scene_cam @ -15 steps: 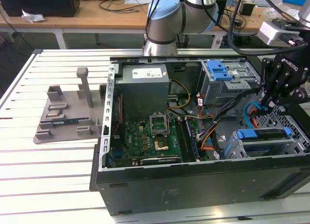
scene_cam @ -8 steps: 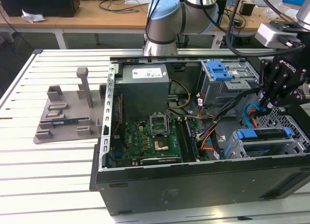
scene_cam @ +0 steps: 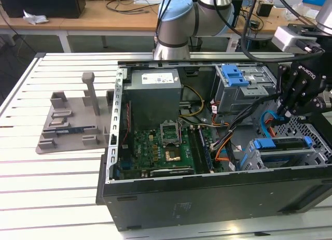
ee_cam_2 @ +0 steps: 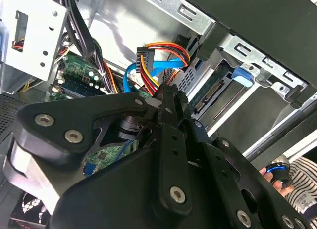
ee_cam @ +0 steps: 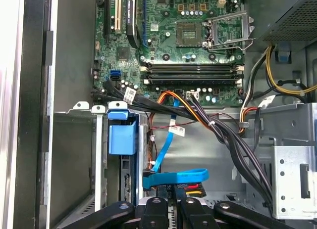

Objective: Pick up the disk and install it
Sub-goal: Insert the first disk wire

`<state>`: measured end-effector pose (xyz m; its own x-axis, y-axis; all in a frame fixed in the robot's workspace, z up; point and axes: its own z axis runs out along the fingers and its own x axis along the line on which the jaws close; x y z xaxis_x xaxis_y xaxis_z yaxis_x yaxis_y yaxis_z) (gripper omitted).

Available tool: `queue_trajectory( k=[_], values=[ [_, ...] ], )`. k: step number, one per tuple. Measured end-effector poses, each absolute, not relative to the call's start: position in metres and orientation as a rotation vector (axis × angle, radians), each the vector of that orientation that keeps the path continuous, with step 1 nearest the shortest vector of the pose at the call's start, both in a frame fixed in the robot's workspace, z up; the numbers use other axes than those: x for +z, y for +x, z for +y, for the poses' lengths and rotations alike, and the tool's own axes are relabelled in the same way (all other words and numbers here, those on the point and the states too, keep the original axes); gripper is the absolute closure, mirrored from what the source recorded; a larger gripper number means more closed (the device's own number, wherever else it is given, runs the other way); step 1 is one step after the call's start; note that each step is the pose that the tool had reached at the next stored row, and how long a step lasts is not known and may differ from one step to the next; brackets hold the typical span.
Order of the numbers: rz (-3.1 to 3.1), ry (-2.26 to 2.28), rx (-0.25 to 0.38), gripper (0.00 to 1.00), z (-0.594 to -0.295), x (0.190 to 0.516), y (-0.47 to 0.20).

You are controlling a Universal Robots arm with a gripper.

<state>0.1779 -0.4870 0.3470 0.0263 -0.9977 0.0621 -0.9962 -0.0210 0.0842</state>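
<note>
inside the open pc case [scene_cam: 207, 193], the disk [scene_cam: 282, 145] already sat in its bay at the exterior view's right. your gripper [scene_cam: 287, 115] hung just above it, fingers [ee_cam_2: 168, 103] closed, nothing held. likely seating step; next needs a straight push home.

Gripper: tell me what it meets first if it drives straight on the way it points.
Most likely the blue flat cable right ahead of the gripper in the first wrist view, with the red, yellow and orange wires beside it. Depth is unclear; it may already touch them.
</note>
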Motion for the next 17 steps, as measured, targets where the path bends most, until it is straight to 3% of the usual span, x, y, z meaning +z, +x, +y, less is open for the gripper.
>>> queue_trajectory(
  k=[17],
  values=[
    [-2.122, 2.173, -0.022, 0.83, -0.4897, 0.3423, 0.1739]
  ],
)
